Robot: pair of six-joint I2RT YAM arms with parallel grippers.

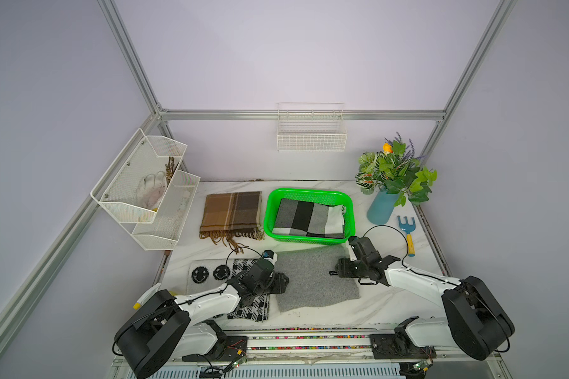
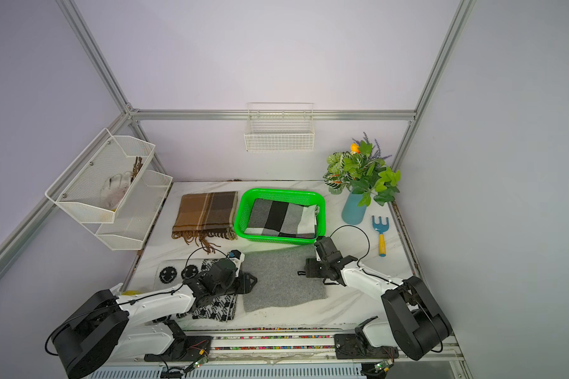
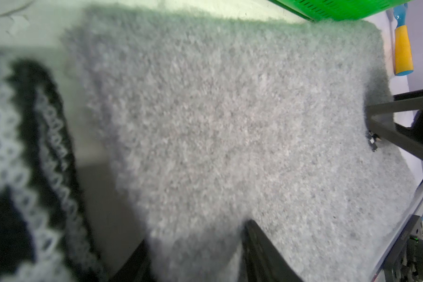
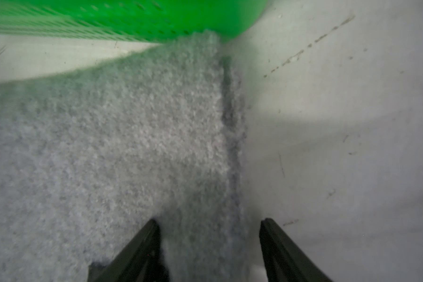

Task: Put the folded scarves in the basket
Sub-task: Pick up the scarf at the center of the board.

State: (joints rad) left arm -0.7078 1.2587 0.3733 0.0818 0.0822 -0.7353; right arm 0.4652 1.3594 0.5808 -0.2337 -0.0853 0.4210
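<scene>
Scene: white marble table (image 1: 342,311), both arms low over it.

Grey fleece scarf (image 1: 312,279) lies folded flat on the table in both top views, between the two arms and just in front of the green basket (image 1: 309,192). It is outside the basket. In the right wrist view its far corner meets the basket's near wall (touching or tucked slightly under, we cannot tell which).

Left gripper (image 3: 197,232): at the scarf's left edge, above it. We see the two fingers standing apart with the fleece edge running between them and nothing clamped.

Right gripper (image 4: 209,220): at the scarf's right edge. The fingers are spread wide, one over the fleece and one over bare table, with the folded edge between them. We see nothing pinched here either.

Inside the basket we note a striped scarf (image 1: 309,218) in grey, black and white bands, lying flat and filling most of the base.

Other items:
- Brown plaid scarf (image 1: 232,211) with a fringe, just left of the basket.
- Black-and-white smiley scarf (image 1: 207,272), partly under the left arm.
- Blue vase of artificial plants (image 1: 380,206), right of the basket.
- Toy rake (image 1: 408,236), blue with a yellow handle, near the vase.
- White wire basket (image 1: 311,136) on the back wall.
- White mesh rack (image 1: 145,183) on the left wall.
</scene>
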